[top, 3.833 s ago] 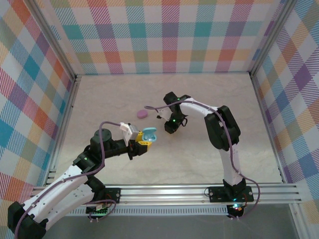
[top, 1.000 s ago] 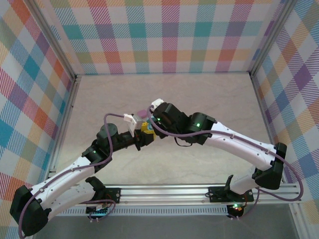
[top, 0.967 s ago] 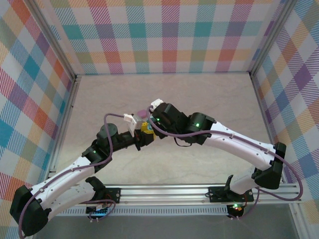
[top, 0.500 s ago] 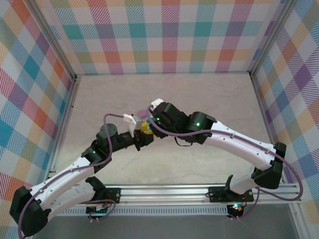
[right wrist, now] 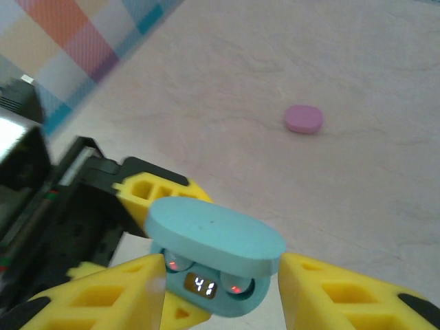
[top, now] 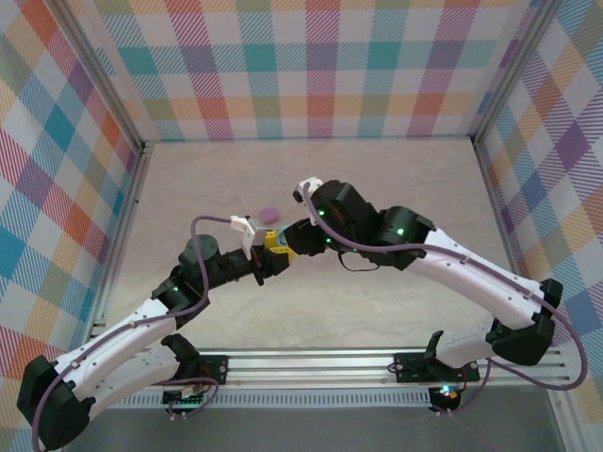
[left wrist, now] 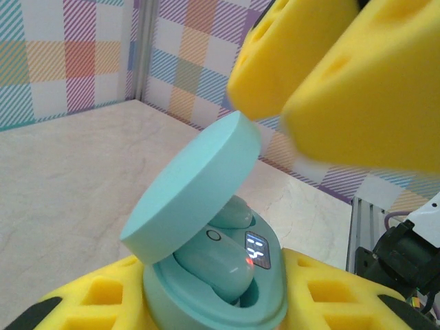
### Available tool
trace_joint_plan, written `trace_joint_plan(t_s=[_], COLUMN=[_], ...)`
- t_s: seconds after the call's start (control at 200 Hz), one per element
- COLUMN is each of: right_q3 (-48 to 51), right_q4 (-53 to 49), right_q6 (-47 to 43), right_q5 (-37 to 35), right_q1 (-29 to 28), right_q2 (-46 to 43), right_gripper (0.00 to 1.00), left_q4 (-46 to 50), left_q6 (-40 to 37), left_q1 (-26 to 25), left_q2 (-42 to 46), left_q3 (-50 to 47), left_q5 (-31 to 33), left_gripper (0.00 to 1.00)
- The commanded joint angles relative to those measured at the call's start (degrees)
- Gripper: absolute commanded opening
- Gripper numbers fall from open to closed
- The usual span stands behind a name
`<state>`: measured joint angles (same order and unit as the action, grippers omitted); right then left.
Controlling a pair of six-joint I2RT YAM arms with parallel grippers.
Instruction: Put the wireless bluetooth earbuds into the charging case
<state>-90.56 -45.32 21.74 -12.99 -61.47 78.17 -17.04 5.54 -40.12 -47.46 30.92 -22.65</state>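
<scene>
One teal charging case (left wrist: 192, 189) (lid up), two light-blue earbuds (left wrist: 218, 269) inside, one pink case (right wrist: 303, 118) on the tabletop (right wrist: 357, 62).

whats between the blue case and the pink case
Bare table: in the right wrist view nothing lies between the blue case and the pink case.

Left hand (left wrist: 216, 302) clamped, right hand (right wrist: 223, 292) parted

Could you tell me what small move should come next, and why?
Probably press the teal lid down with the right gripper: both light blue earbuds sit lit in the charging case, which the left gripper holds, and the lid stands half open.
</scene>
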Motion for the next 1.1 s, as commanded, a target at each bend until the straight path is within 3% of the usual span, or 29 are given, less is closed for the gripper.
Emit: trace_joint_plan(t_s=[0.0, 0.235, 0.425, 0.59, 0.76, 1.1], right_q3=[-0.66, 3.73, 4.79, 13.45, 22.45, 38.42], right_q4=[3.26, 5.43, 5.44, 16.42, 24.42, 58.00], right_q6=[3.83, 7.75, 8.47, 16.92, 25.25, 49.71], right_q5=[6.75, 17.88, 23.02, 35.88, 40.39, 52.20], right_q1=[1.53, 11.82, 14.38, 17.94, 21.29, 27.15], right_q2=[-2.94, -8.56, -6.89, -8.04, -11.18, -12.11], right_gripper=[0.48, 0.49, 0.51, 0.58, 0.65, 0.69], left_q4=[-2.66, -1.75, -1.84, -1.94, -3.27, -8.60], left_q6=[0.88, 0.46, 0.41, 0.57, 1.46, 4.91], left_q1=[-0.56, -0.57, -0.57, -0.57, -0.57, -0.57], left_q2=[0.87, 1.48, 1.21, 0.28, -2.79, -9.32], left_q3=[-0.25, -0.24, 0.71, 2.45, 5.70, 10.00], left_q5=[-0.82, -1.57, -4.11, -5.18, -7.33, -9.08], left_gripper=[0.37, 0.37, 0.37, 0.37, 0.37, 0.37])
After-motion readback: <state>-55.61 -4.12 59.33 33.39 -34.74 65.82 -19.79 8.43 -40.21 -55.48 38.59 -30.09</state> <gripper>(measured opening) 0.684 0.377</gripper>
